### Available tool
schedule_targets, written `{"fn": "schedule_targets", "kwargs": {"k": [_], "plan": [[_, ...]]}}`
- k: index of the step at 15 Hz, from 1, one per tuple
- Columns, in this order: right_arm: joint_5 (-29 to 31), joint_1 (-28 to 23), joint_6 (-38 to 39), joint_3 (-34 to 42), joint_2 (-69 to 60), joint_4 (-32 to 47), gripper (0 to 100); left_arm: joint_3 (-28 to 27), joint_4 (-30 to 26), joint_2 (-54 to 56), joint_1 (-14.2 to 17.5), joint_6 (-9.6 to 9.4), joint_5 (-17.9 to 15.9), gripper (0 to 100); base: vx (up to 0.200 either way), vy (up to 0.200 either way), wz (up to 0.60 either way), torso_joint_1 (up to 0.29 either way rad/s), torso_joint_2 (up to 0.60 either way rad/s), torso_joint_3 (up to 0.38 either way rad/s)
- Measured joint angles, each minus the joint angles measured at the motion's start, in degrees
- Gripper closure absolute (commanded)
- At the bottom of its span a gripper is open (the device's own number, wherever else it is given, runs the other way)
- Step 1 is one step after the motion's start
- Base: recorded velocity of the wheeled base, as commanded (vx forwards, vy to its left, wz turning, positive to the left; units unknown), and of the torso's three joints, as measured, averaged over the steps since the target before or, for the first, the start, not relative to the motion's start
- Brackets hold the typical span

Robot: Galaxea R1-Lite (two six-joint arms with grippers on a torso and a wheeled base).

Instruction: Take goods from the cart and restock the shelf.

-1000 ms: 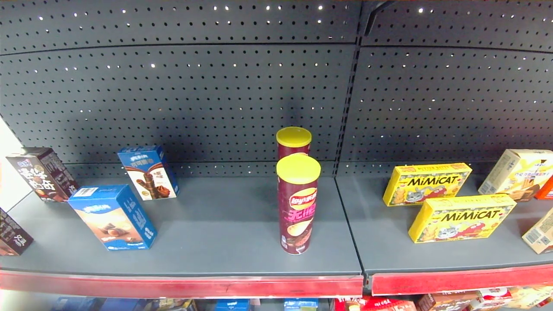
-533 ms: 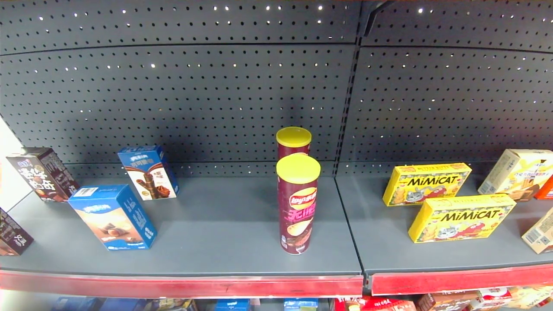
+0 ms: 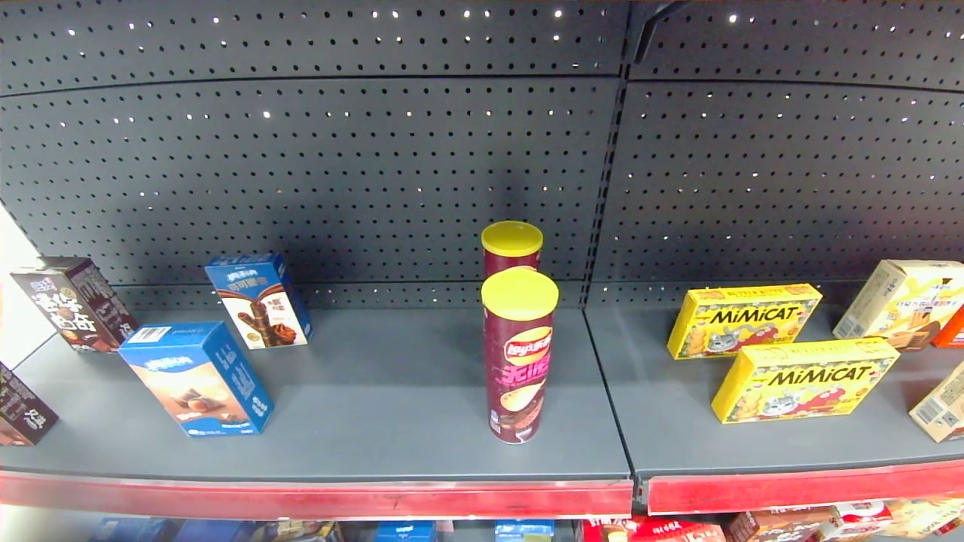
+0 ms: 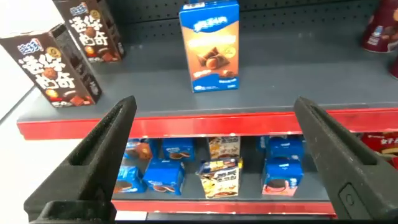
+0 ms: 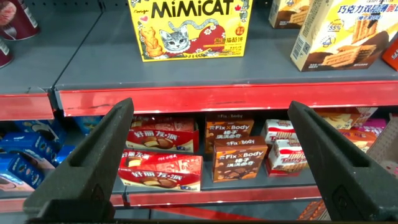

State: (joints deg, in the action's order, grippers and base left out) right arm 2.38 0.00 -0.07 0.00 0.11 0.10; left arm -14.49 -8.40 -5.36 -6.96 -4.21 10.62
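Note:
Two maroon chip cans with yellow lids stand upright on the grey shelf (image 3: 392, 421), the front can (image 3: 518, 354) straight before the rear can (image 3: 512, 248). My left gripper (image 4: 214, 109) is open and empty, below and in front of the shelf's red front edge, facing a blue box (image 4: 210, 46). Further right, my right gripper (image 5: 210, 109) is open and empty too, in front of that edge and facing a yellow cat-print box (image 5: 189, 28).
Two blue boxes (image 3: 197, 379) and dark brown boxes (image 3: 75, 302) stand on the shelf's left. Two yellow boxes (image 3: 804, 379) and cream boxes (image 3: 900, 301) lie on its right. Bare shelf lies between the blue boxes and the cans. The lower shelf holds several packs (image 5: 239, 158).

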Motion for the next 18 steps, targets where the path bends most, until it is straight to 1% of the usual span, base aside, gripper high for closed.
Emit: {"fn": "schedule_targets", "kwargs": {"k": [2, 3, 4, 5, 6, 7, 9, 10, 12, 13, 14, 15, 17, 18], "plan": [[0.0, 0.0, 0.0, 0.0, 0.0, 0.0, 0, 0.3, 0.1, 0.0, 0.2, 0.49, -0.5, 0, 0.000, 0.000, 0.00, 0.000, 0.00, 0.000], [0.0, 0.0, 0.0, 0.0, 0.0, 0.0, 0, 0.7, 0.0, 0.0, 0.9, 0.93, -1.1, 0, 0.000, 0.000, 0.00, 0.000, 0.00, 0.000], [0.0, 0.0, 0.0, 0.0, 0.0, 0.0, 0, 1.0, -0.2, 0.0, 3.0, 1.56, -3.0, 0, 0.000, 0.000, 0.00, 0.000, 0.00, 0.000], [0.0, 0.0, 0.0, 0.0, 0.0, 0.0, 0, 1.4, -0.3, 0.0, 5.9, 2.27, -8.0, 0, 0.000, 0.000, 0.00, 0.000, 0.00, 0.000], [0.0, 0.0, 0.0, 0.0, 0.0, 0.0, 0, 2.0, 0.1, 0.0, 8.4, 2.79, -14.8, 0, 0.000, 0.000, 0.00, 0.000, 0.00, 0.000], [0.0, 0.0, 0.0, 0.0, 0.0, 0.0, 0, 3.7, 1.5, 0.0, 9.8, 2.82, -17.2, 0, 0.000, 0.000, 0.00, 0.000, 0.00, 0.000], [0.0, 0.0, 0.0, 0.0, 0.0, 0.0, 0, 8.9, 8.6, 0.1, 11.0, 2.62, -17.2, 0, 0.000, 0.000, 0.00, 0.000, 0.00, 0.000], [0.0, 0.0, 0.0, 0.0, 0.0, 0.0, 0, 11.5, 11.5, 0.1, 11.3, 2.76, -16.5, 0, 0.000, 0.000, 0.00, 0.000, 0.00, 0.000], [0.0, 0.0, 0.0, 0.0, 0.0, 0.0, 0, 13.8, 11.2, 0.0, 11.6, 3.32, -13.7, 0, 0.000, 0.000, 0.00, 0.000, 0.00, 0.000], [0.0, 0.0, 0.0, 0.0, 0.0, 0.0, 0, 14.1, 10.7, 0.0, 11.7, 3.96, -10.8, 0, 0.000, 0.000, 0.00, 0.000, 0.00, 0.000], [0.0, 0.0, 0.0, 0.0, 0.0, 0.0, 0, 14.3, 10.2, 0.0, 11.7, 5.11, -5.8, 0, 0.000, 0.000, 0.00, 0.000, 0.00, 0.000], [0.0, 0.0, 0.0, 0.0, 0.0, 0.0, 0, 14.4, 10.0, 0.1, 11.7, 6.55, -3.8, 0, 0.000, 0.000, 0.00, 0.000, 0.00, 0.000], [0.0, 0.0, 0.0, 0.0, 0.0, 0.0, 0, 14.5, 9.7, 0.0, 11.8, 6.63, -3.9, 0, 0.000, 0.000, 0.00, 0.000, 0.00, 0.000], [0.0, 0.0, 0.0, 0.0, 0.0, 0.0, 0, 14.5, 9.5, 0.0, 11.6, 6.08, -4.9, 0, 0.000, 0.000, 0.00, 0.000, 0.00, 0.000]]}}
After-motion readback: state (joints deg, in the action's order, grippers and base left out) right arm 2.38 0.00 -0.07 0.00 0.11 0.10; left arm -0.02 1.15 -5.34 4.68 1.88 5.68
